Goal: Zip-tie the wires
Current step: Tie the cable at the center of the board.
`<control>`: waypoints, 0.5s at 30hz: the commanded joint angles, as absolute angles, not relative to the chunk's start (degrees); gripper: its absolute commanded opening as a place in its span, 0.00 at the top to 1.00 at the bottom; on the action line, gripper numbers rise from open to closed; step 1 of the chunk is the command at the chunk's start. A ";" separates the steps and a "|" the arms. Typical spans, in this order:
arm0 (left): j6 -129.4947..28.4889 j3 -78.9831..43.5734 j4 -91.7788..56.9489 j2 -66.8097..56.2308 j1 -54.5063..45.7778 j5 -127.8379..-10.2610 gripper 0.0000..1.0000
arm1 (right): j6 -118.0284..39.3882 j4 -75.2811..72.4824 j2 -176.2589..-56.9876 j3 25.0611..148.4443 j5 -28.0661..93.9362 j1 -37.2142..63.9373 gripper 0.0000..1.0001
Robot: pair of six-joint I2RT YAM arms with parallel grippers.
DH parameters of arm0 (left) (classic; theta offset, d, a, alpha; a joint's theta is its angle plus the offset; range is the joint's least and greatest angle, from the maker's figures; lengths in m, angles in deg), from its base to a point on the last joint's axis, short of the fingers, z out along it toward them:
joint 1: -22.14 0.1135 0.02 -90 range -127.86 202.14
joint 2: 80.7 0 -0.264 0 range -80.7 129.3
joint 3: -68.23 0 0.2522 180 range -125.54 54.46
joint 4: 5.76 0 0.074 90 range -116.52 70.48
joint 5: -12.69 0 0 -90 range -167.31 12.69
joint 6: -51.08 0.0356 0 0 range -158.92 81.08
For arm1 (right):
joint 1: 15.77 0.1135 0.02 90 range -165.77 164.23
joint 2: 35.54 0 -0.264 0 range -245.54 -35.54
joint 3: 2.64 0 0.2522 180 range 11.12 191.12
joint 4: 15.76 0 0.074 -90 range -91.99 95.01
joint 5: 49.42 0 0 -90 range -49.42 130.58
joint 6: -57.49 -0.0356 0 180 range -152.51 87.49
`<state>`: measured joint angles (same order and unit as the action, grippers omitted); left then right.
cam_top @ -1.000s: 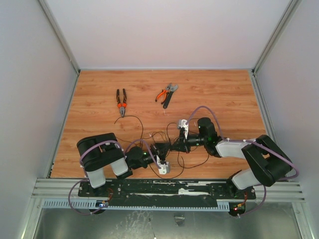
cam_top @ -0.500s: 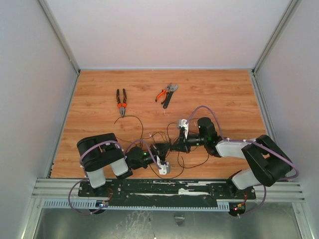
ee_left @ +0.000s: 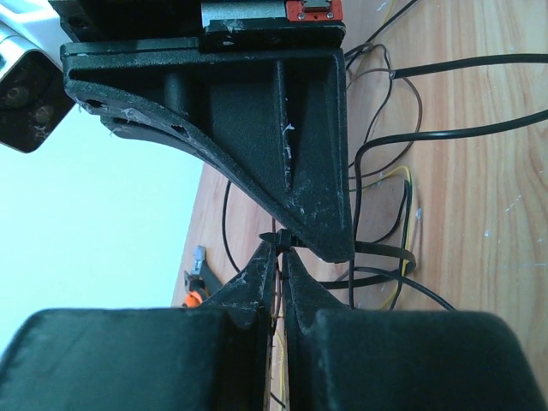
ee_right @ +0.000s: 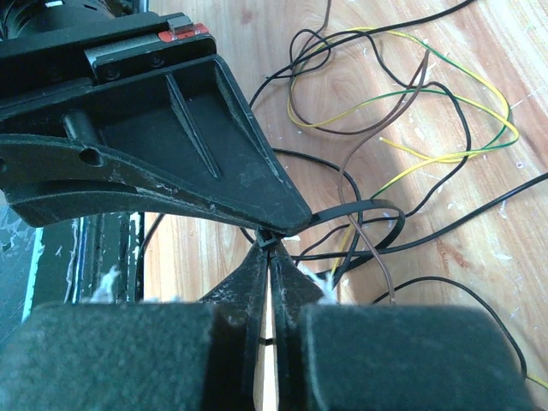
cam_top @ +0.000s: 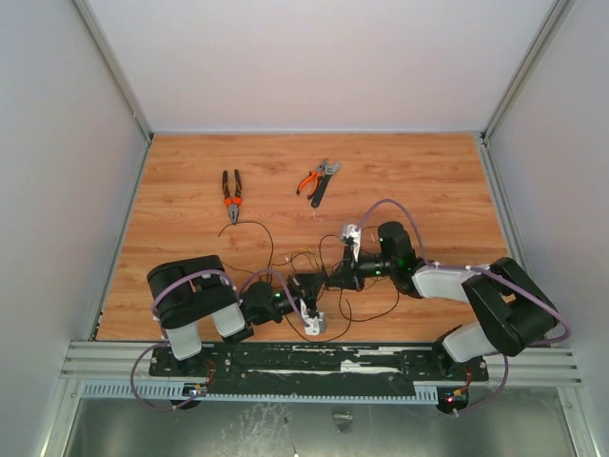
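Start at your own fingertips, because that is where least can be made out. The left pincer point(ee_left: 278, 248) is clenched, its tips nipping a small black nub of the zip tie point(ee_right: 372, 207). The right pincer point(ee_right: 270, 248) is clenched on the same tie, tip to tip with the left. Each wrist view is half blocked by the other arm's broad black finger just above the pincer, so you cannot see how the tie's end runs between them.

Just beside the pincers, the tie curves out as a flat black band and loops around a few strands of the wires point(ee_right: 390, 141), which lie on the counter point(cam_top: 428, 171). Only the wrist cameras show you that loop. They also show yellow-green and brown strands among the black ones, and white flecks on the wood. From overhead the tangle reads as thin dark loops around and beyond both pincers, and the tie is too small to pick out.

The left wrist view catches an orange-handled tool beyond the pincer, cut off by the finger. The overhead view gives you the rest. Well beyond the left pincer lie orange-handled pliers point(cam_top: 231, 195), with one wire loop reaching up to their jaws. Well beyond the right pincer lies another orange-handled tool point(cam_top: 306, 181) against a dark wrench point(cam_top: 324, 181).

The counter is warm wood-grain, fronted by an aluminium rail point(cam_top: 324, 354) and enclosed by plain pale walls point(cam_top: 314, 67).
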<state>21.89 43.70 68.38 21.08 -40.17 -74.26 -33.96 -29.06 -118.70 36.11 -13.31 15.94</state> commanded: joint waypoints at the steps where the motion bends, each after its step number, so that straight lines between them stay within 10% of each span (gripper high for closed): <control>1: 23.62 43.13 79.99 20.54 -42.00 -72.35 1.00 | -35.69 -30.63 -116.90 38.83 -12.31 14.39 1.00; 15: 22.95 42.42 79.40 21.67 -42.64 -74.52 1.00 | -37.15 -28.54 -115.61 39.77 -12.35 13.91 1.00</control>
<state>24.25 42.80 68.64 21.08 -41.06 -76.47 -37.26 -26.66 -117.17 36.99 -13.51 14.71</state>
